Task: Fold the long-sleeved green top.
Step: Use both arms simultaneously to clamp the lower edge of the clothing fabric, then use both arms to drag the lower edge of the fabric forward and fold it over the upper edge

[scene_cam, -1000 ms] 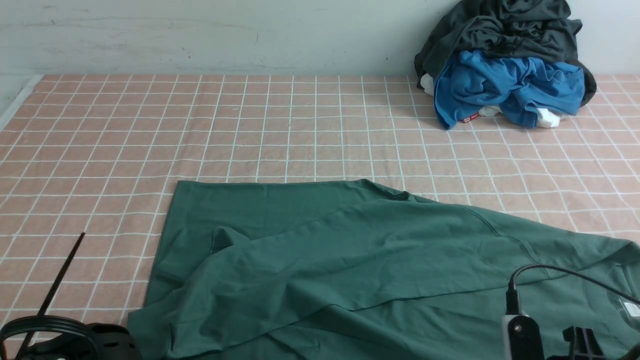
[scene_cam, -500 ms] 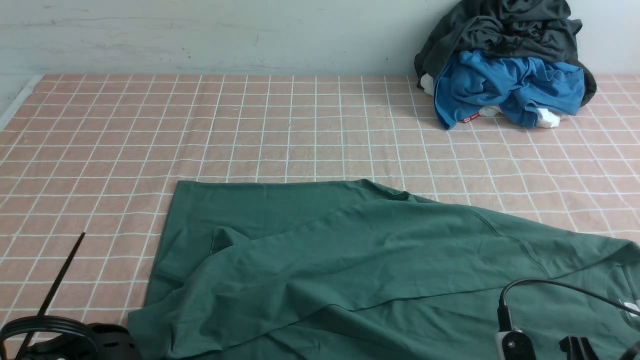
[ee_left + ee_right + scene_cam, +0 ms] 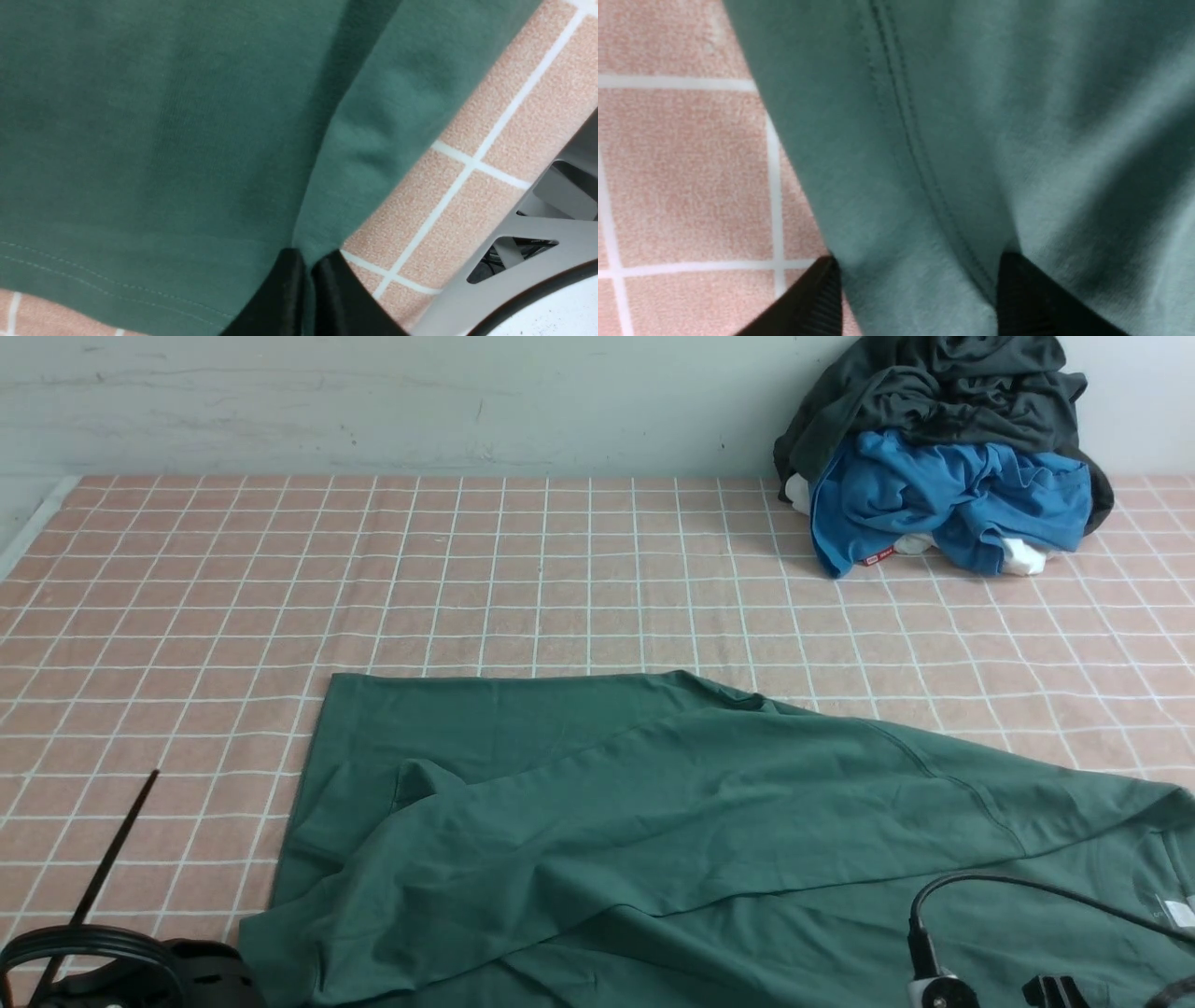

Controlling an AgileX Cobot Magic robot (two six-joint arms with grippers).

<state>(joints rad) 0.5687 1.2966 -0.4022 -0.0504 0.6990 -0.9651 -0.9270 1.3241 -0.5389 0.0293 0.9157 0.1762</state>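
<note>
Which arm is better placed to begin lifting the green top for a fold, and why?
Likely left. The left gripper is pinched shut on the green top near its hem; the right gripper straddles a seam with jaws apart, gripping nothing yet.

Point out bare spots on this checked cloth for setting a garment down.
Widest free patch: the checked cloth between the back wall and the far edge of the green long-sleeved top, left of the clothes pile. A narrower strip runs left of the top, bordered by the thin black rod. Crowded: the far right corner and the near edge.
</note>
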